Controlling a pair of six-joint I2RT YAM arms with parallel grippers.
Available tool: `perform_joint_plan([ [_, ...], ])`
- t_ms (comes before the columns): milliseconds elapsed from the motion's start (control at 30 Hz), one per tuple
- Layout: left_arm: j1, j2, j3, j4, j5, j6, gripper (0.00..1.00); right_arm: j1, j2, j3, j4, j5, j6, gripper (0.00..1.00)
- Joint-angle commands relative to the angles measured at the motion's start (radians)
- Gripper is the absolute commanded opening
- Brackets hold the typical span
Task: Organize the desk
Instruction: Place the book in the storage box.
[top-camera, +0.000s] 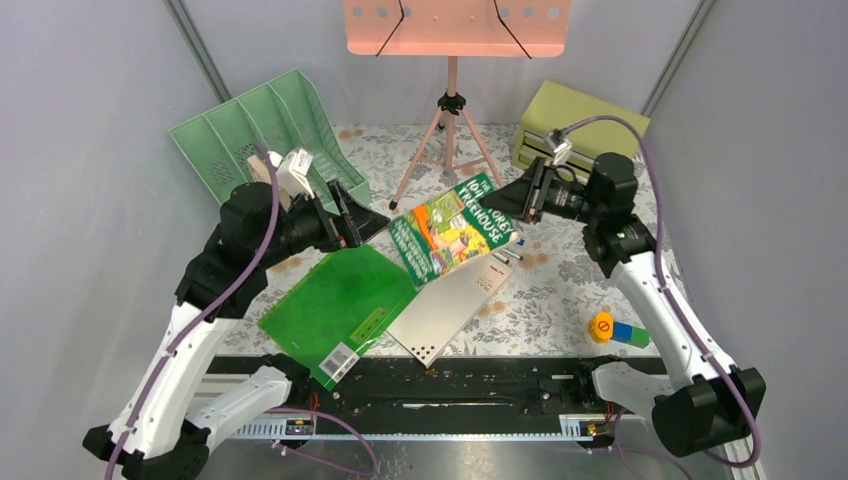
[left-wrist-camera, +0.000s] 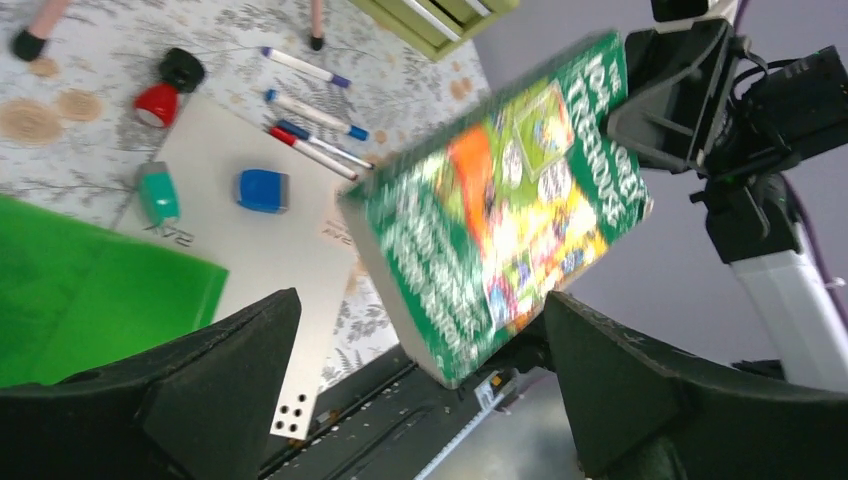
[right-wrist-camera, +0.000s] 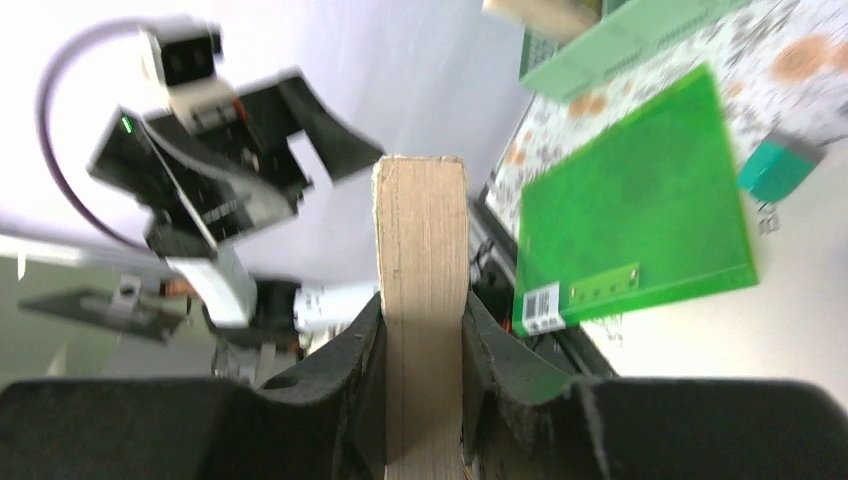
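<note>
The desk (top-camera: 560, 285) has a floral print. My right gripper (top-camera: 518, 200) is shut on the top edge of a green picture book (top-camera: 455, 228) and holds it tilted in the air above the desk's middle. In the right wrist view the book's page edge (right-wrist-camera: 420, 250) is pinched between the jaws of that gripper (right-wrist-camera: 420, 315). My left gripper (top-camera: 365, 222) is open, just left of the book. In the left wrist view the book (left-wrist-camera: 500, 210) hangs ahead of the left gripper (left-wrist-camera: 420, 300), its lower corner between the spread fingers (left-wrist-camera: 220, 370), apart from them.
A green folder (top-camera: 335, 300) and a white pad (top-camera: 450, 305) lie at the front. Markers (left-wrist-camera: 310, 130), a red stamp (left-wrist-camera: 158, 102), a blue block (left-wrist-camera: 262, 190) and a teal block (left-wrist-camera: 157, 192) lie under the book. A green file rack (top-camera: 265, 135), music stand (top-camera: 455, 25), olive drawers (top-camera: 570, 120) and a small yellow-blue toy (top-camera: 612, 328) stand around.
</note>
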Motion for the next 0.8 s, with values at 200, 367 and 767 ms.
perform_joint_plan([
  [200,0.016,-0.023,-0.246,0.501,0.329,-0.311,0.94,-0.144,-0.109,0.014,0.28,0.179,0.363,0.0],
  [367,-0.002,0.03,-0.28,0.754,0.401,-0.413,0.94,-0.144,-0.112,0.005,0.331,0.19,0.426,0.0],
  [767,-0.05,0.174,-0.265,0.972,0.451,-0.499,0.85,-0.144,-0.115,-0.037,0.404,0.195,0.497,0.0],
])
